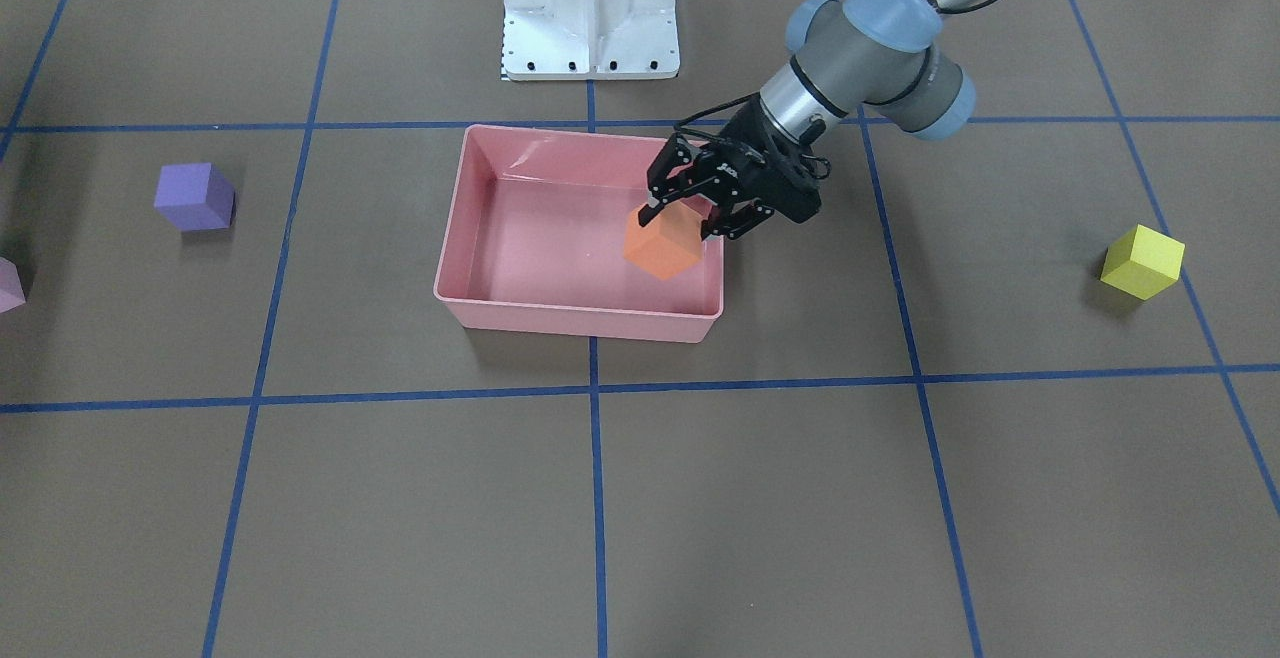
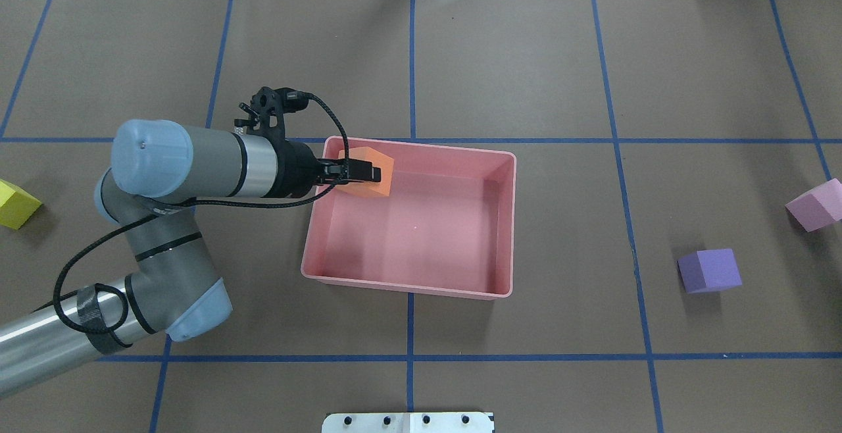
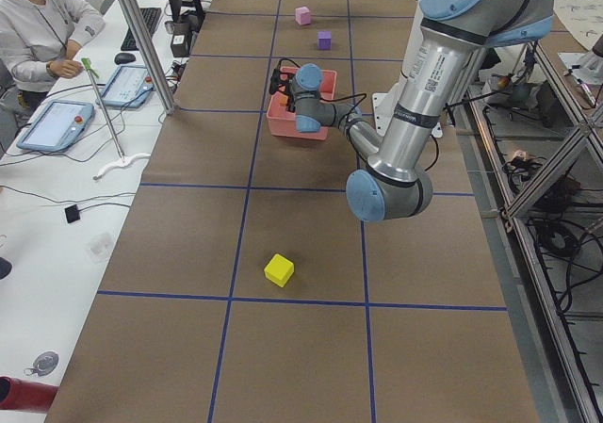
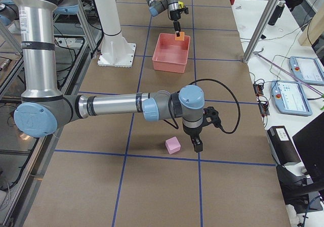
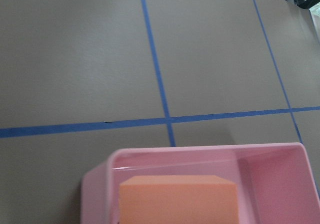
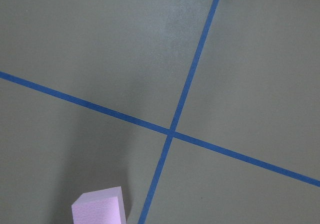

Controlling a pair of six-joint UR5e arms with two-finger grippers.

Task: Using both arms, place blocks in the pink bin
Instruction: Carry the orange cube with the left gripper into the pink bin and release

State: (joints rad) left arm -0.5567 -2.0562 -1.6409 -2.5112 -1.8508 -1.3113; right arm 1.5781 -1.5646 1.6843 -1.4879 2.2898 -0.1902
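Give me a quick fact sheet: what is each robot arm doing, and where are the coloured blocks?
Left end effector: shut on orange block, held over pink bin corner
Right end effector: beside light pink block; open or shut unclear
Purple block: on table, apart from bin
Yellow block: on table, apart from bin
Bin contents: no block lying inside

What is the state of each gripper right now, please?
Left gripper: closed on the orange block, above the pink bin.
Right gripper: cannot be told; it shows only in the right side view, beside the light pink block.
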